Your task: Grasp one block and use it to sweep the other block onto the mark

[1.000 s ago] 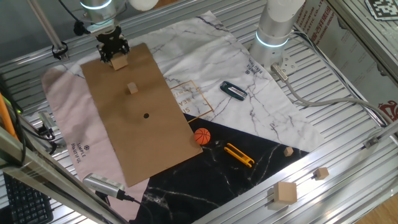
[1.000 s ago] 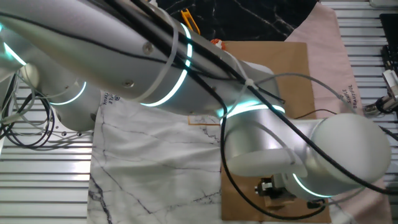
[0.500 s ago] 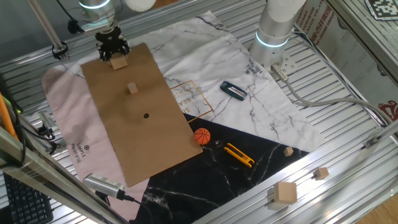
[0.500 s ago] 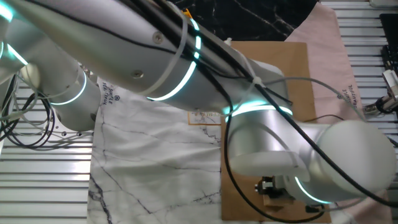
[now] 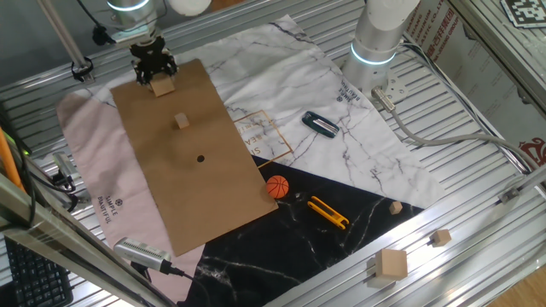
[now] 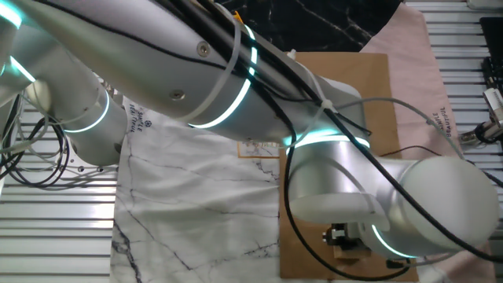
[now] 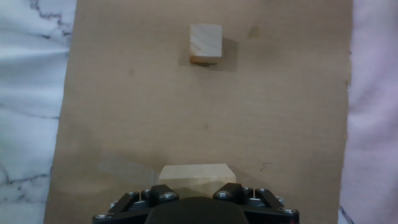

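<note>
At the far end of the brown cardboard sheet [image 5: 192, 158] the gripper [image 5: 154, 70] stands over the larger block [image 5: 163, 84], and the hand view shows that block [image 7: 197, 175] sitting right under the fingers, which appear closed on it, though the fingertips themselves are hidden. Holding the block low and square to the sheet makes sense as a pusher: its broad face looks down the cardboard toward the small cube [image 5: 181, 121], which lies apart from it, farther along the sheet. Beyond the cube, roughly on the same line, sits the black dot [image 5: 200, 158], so a straight push looks possible, and nothing lies between block, cube and dot. Off the cardboard, the orange ball [image 5: 277, 187] rests near its lower corner, with a yellow tool [image 5: 328, 211] and a black clip [image 5: 321, 124] on the marbled cloth of the tabletop [image 5: 461, 170], all well clear of the path. From the other fixed camera the arm [image 6: 259, 86] hides most of the sheet.
</note>
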You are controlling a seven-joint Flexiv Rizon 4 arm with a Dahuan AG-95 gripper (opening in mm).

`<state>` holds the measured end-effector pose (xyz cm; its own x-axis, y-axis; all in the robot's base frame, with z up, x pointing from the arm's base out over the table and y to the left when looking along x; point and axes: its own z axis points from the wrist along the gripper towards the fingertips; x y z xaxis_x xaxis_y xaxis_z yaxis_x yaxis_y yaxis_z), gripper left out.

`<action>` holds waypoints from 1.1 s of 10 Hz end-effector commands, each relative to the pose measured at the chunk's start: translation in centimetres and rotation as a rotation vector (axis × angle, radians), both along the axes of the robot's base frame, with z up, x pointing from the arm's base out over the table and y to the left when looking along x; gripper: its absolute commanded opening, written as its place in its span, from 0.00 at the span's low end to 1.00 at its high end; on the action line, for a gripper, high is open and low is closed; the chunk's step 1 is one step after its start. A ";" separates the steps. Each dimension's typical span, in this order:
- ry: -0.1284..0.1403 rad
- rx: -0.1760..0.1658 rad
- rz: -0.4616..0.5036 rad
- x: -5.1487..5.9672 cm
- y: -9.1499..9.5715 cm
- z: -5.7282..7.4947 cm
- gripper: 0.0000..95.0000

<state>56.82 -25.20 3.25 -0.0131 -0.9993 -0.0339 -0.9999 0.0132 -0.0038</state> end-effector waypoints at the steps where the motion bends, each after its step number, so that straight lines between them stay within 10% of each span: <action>1: 0.001 -0.004 -0.001 0.2 0.1 -0.1 0.00; 11: 0.011 -0.001 -0.010 1.0 1.9 0.3 0.00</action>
